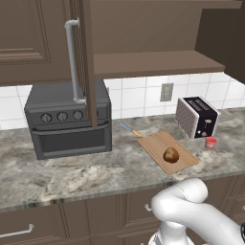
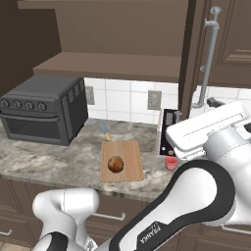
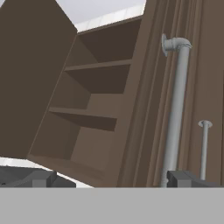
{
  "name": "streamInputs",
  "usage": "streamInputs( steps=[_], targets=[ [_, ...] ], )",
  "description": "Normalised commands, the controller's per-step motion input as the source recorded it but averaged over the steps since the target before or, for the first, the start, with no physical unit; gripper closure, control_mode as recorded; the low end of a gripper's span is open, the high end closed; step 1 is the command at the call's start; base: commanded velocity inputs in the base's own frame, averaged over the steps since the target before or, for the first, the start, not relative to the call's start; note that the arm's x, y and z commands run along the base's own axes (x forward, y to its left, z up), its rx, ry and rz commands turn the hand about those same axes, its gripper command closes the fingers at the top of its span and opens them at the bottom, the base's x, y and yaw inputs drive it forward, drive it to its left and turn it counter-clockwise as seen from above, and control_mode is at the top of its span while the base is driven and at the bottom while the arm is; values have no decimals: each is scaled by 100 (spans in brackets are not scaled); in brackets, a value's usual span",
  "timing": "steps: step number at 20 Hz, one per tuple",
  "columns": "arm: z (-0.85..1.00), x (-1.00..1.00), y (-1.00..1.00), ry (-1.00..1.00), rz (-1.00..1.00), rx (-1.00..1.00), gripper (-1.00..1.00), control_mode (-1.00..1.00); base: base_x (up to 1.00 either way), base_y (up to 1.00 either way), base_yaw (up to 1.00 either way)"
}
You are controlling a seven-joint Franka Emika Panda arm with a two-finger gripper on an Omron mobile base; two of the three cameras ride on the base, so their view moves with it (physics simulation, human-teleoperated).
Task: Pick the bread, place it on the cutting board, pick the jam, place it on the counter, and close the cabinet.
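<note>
The bread (image 1: 171, 155) is sitting on the cutting board (image 1: 155, 142), the jam (image 1: 211, 142) at its 3 o'clock on the bench (image 1: 86, 174). The cabinet (image 3: 98, 94) is standing open; the tool (image 3: 111, 178) (spread wide, empty) is facing it.

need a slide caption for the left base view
Bread on cutting board, jam on counter by toaster; cabinet door open.

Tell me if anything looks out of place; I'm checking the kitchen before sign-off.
Only the dark brown wooden wall cabinet stands open, both doors swung out, shelves bare. The round brown bun sits on the tan wooden cutting board, and the small red jam jar stands upright on the marbled counter. Nothing spilled.
</note>
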Motion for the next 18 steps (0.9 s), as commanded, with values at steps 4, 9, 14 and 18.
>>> streamInputs(
  steps=[4, 9, 14, 18],
  targets=[
    [0, 8, -6, 0, 1, 0, -100, -100, 0, 0, 0],
    [0, 13, -1, 0, 1, 0, -100, -100, 0, 0, 0],
    [0, 10, -10, 0, 3, 0, -100, -100, 0, 0, 0],
    [0, 1, -16, 0, 3, 0, -100, -100, 0, 0, 0]
  ],
)
